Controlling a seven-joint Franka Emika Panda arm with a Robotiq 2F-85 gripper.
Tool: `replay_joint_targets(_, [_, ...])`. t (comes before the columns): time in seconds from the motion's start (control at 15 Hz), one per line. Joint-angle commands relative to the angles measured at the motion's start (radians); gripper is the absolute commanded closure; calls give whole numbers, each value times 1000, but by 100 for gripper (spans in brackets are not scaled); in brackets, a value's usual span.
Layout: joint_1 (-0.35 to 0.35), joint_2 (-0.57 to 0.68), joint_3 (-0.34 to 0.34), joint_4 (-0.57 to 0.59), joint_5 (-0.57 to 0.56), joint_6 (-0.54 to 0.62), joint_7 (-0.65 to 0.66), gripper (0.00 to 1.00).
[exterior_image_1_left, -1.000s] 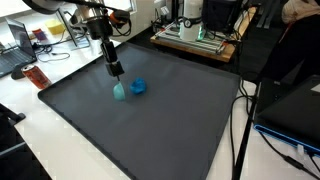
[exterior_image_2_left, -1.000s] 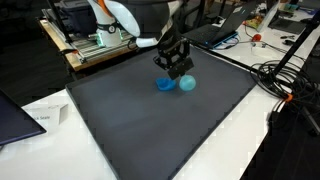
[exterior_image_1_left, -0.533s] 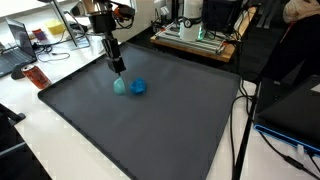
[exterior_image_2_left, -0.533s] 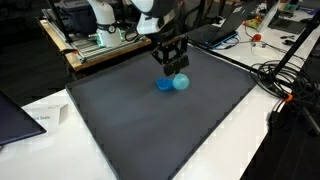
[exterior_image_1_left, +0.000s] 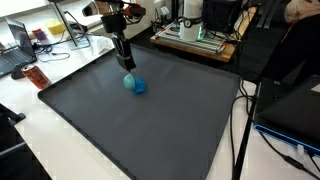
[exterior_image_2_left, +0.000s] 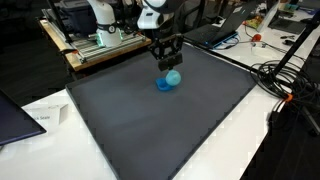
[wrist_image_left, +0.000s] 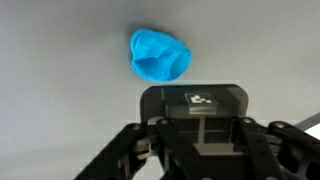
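on the dark mat (exterior_image_1_left: 120, 130), toward its far edge, lies a crumpled blue lump (exterior_image_2_left: 162, 86), and the gripper (exterior_image_2_left: 167, 67) holds a pale teal lump between its jaws. the wrist view shows only the blue lump on the mat, beyond the gripper's black body. the teal lump is hidden there.

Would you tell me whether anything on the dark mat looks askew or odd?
Nothing looks spilled or damaged. The blue object on the mat is crumpled and lopsided, and a pale teal object is held in the gripper.
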Motion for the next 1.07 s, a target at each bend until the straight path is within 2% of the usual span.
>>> replay_joint_targets(0.0, [-28,-66,21,-71,18,12,43,78])
replay_joint_targets(0.33, [-61,-109,65,-123,17,13,74,78])
replay_joint_targets(0.8, [-177,-154,171,-349,14,7,116,78])
replay_joint_targets(1.0, [-205,-178,220,-408,14,7,136,78])
